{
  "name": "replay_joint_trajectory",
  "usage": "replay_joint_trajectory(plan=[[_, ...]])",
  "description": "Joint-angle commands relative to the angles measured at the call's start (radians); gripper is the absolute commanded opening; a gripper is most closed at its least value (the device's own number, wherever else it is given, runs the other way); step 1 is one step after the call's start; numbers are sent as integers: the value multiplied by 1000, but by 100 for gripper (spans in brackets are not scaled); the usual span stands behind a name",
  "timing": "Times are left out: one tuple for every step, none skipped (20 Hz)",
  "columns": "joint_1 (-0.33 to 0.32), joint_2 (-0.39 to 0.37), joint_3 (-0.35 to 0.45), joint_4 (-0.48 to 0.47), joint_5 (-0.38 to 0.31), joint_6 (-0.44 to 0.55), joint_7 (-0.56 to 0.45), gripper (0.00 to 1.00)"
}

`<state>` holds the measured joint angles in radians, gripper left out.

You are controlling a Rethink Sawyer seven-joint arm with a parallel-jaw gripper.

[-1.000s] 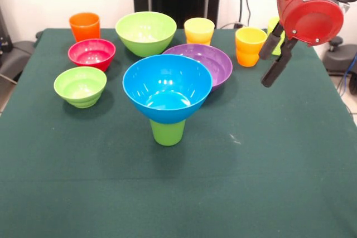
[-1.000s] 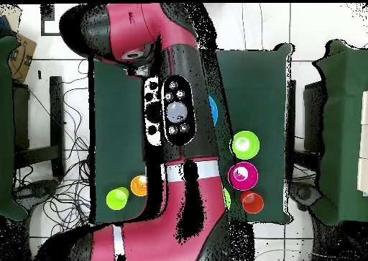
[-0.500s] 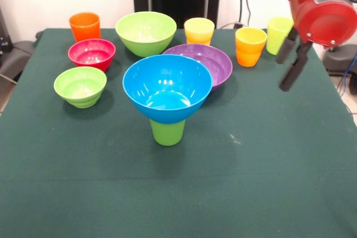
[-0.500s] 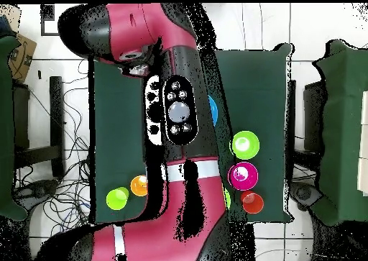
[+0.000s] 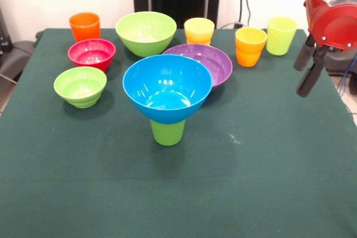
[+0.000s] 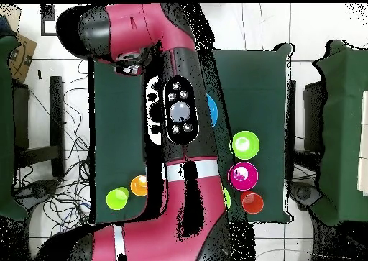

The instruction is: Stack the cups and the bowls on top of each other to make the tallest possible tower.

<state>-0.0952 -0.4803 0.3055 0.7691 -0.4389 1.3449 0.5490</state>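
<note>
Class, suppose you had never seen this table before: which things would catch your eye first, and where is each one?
First comes the large blue bowl, balanced on an upright green cup at the middle of the green table. Close behind it sits the wide purple bowl, with the other bowls and cups ranged along the back. At the right edge the red arm's hand hangs above the cloth, holding nothing.

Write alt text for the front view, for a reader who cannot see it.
A large blue bowl sits on a green cup mid-table, forming a two-piece tower. Other bowls and cups stand singly behind it on the green table; the empty gripper hangs at the right edge.
</note>
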Motion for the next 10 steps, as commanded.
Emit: replay_joint_trajectory(plan=[[-2,11,84,111,-117,131,-536,100],[1,15,88,107,-136,133,-590,100],[-5,15,99,116,-134,138,-630,100],[-9,15,110,117,-141,144,-684,100],[-14,13,115,122,-144,142,-720,100],[-21,4,120,138,-147,141,-771,100],[-24,1,119,145,-151,128,-791,100],[-27,1,115,152,-149,115,-797,100],[-26,2,110,157,-153,105,-813,100],[-28,0,106,164,-153,92,-817,100]])
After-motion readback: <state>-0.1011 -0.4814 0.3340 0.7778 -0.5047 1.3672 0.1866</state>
